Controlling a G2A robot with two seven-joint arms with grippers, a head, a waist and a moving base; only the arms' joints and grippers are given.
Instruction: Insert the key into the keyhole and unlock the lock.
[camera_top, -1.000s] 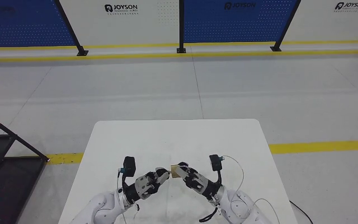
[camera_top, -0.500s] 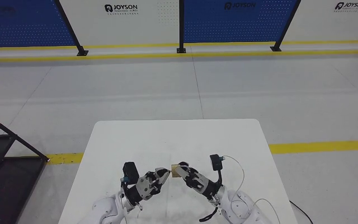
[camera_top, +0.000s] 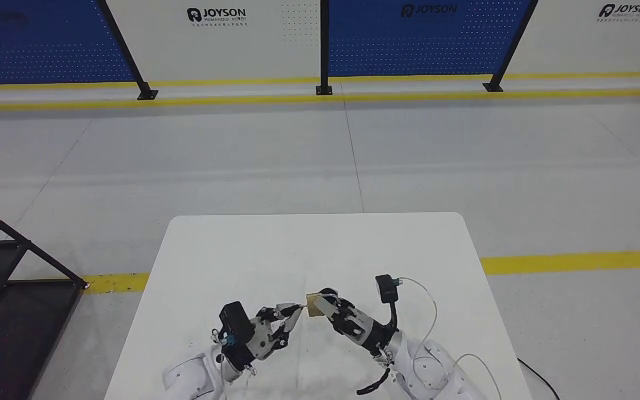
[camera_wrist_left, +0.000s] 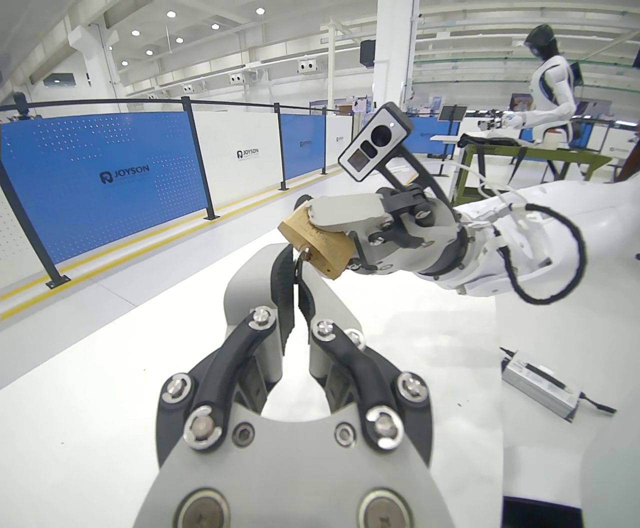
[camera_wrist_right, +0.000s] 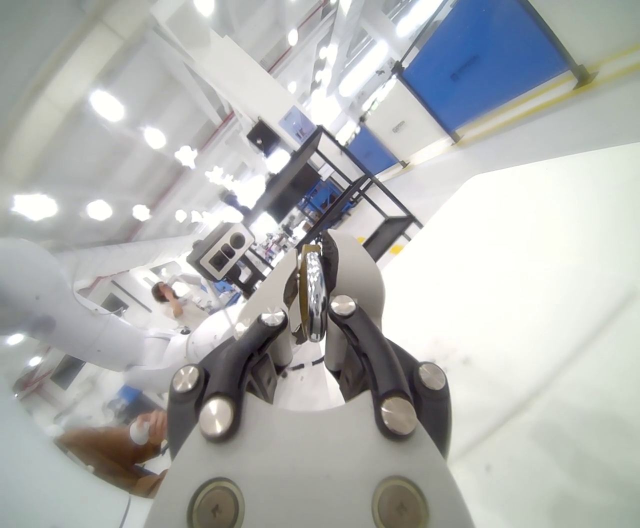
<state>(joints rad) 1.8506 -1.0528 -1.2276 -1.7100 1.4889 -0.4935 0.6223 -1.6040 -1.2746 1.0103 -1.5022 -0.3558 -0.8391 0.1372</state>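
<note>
Key (camera_wrist_left: 301, 258), gripped in the left pincer (camera_wrist_left: 295, 272), met the lock (camera_wrist_left: 320, 245) clamped by the right pincer (camera_wrist_right: 320, 260) above the bench (camera_wrist_left: 100, 375); the left wrist had just rolled, likely starting the unlocking turn.

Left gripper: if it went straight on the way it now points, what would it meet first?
The brass padlock, held by the right gripper, directly ahead of the left gripper. The key it pinches seems to reach the padlock's face, though depth is unclear.
</note>
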